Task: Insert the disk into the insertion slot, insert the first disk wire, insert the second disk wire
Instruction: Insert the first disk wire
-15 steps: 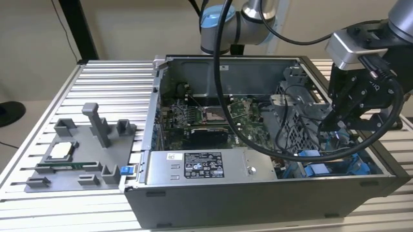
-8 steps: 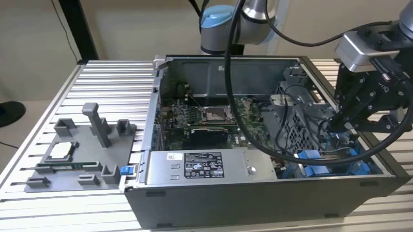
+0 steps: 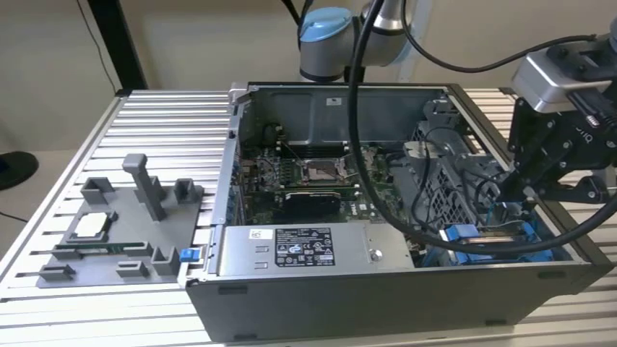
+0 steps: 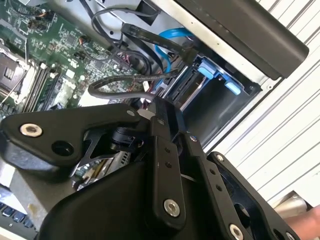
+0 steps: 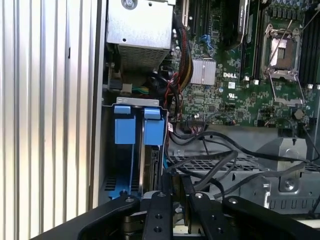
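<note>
Gripper [image 5: 175, 178] hovers beside the insertion slot [image 5: 131, 103] edge, cables [image 5: 215, 160] crowding close (grip width — cannot tell).

The desk [image 3: 154, 123] is ribbed silver metal with a soft shine. The computer case [image 3: 386, 296] is dull grey metal, and the insertion slot [image 5: 125, 132] is grey metal with 2 smooth, bright blue plastic tabs. The thick black cable [image 3: 353, 108] looks smooth and a bit glossy.
</note>
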Tool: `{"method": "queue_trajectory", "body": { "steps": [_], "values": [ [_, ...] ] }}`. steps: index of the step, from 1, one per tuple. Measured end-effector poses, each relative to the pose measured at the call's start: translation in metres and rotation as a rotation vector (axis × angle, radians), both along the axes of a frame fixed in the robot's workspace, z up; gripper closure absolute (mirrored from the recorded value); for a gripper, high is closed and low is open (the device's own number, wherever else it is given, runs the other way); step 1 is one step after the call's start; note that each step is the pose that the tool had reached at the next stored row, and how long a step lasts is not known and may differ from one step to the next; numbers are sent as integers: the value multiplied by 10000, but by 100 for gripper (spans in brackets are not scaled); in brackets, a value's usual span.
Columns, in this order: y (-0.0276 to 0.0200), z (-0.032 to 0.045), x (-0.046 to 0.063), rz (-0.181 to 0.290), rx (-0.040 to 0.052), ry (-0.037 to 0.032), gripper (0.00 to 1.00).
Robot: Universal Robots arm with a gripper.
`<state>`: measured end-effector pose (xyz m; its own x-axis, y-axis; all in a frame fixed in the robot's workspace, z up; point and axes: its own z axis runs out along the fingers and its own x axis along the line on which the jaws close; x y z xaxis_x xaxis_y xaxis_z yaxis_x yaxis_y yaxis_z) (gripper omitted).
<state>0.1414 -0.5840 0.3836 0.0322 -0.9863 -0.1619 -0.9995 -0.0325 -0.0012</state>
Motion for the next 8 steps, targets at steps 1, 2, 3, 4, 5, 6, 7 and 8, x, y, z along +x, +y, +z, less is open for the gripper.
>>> {"method": "queue_trajectory", "body": {
  "steps": [1, 2, 3, 4, 5, 6, 7, 8],
  "values": [
    [-5, -9, 4, 0, 1, 0, 100],
    [-9, -21, 8, 0, 2, 0, 100],
    [-12, -35, 13, 1, 1, 0, 100],
    [-13, -50, 20, 2, -2, 0, 100],
    [-14, -67, 28, 2, -3, 0, 100],
    [-17, -83, 38, 1, -5, 0, 100],
    [-22, -98, 50, 2, -6, 0, 100],
    [-27, -111, 62, 2, -9, 0, 100]
  ]
}}
